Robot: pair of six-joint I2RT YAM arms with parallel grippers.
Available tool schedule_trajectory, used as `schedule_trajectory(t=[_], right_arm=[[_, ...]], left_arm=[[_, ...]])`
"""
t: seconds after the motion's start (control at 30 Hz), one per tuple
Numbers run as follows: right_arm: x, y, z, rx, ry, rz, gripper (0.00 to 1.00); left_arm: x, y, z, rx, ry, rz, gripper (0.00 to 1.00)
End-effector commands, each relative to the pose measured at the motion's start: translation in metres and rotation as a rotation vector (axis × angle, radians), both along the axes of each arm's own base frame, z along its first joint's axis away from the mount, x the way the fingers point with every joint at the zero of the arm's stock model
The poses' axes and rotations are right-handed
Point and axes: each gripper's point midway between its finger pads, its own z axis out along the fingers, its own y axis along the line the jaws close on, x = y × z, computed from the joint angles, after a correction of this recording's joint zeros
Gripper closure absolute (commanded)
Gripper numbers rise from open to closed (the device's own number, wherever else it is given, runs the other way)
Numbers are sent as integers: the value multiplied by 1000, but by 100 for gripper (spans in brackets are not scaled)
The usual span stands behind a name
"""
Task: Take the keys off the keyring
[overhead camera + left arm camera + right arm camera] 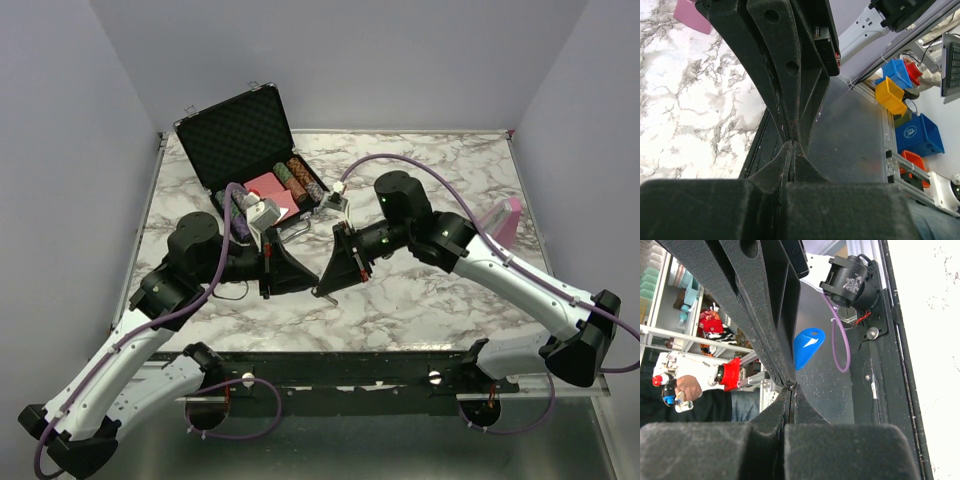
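Surface: a white, grey-veined marble table [430, 300] is seen between pale walls, with both arm bases bolted along its near edge.
Case: a black case [240, 130] is stood open at the far left of the table with its foam-lined lid raised. Stacks of poker chips [300, 180] and red cards [266, 187] are laid in its lower half.
Pink object: a pink object [506, 222] is set near the right edge, well apart from both grippers.
Left gripper: the left gripper [306, 282] is stretched toward the middle of the table. Its fingers are pressed together, with only a hairline seam shown between them in the left wrist view.
Right gripper: the right gripper [330, 282] is pointed back at it from the other side. Its fingers are likewise closed flat against each other.
Meeting point: the two tips are brought nose to nose in front of the case, touching or nearly so.
Keys: of the keys [807, 347] a bright blue teardrop piece is made out. It is seen in the right wrist view just beside the left gripper's fingers, close to where the tips meet. A thin silvery blade can be distinguished just below the tips in the top view.
Grip: a key is pinched where the two fingertips meet.
Background: blue and yellow storage bins [890, 95] are seen beyond the table's near edge.
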Motion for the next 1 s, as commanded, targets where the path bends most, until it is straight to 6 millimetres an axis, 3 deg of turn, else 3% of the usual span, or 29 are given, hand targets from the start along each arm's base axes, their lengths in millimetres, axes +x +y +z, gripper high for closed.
schedule_trajectory(t=[0.0,0.73,0.77,0.93,0.97], right_arm=[[-12,-1,40,120,-78,93,99],[-21,6,31,90,-71,139,99],[-21,6,30,87,-70,136,99],[-21,5,26,81,-73,120,99],[-22,4,25,80,-73,117,99]], left_arm=[[-20,5,-26,95,77,-99,100],[-28,4,-37,145,121,-196,100],[-27,4,-38,150,122,-184,98],[-14,5,-29,152,102,-92,56],[-10,6,-26,148,93,-67,51]])
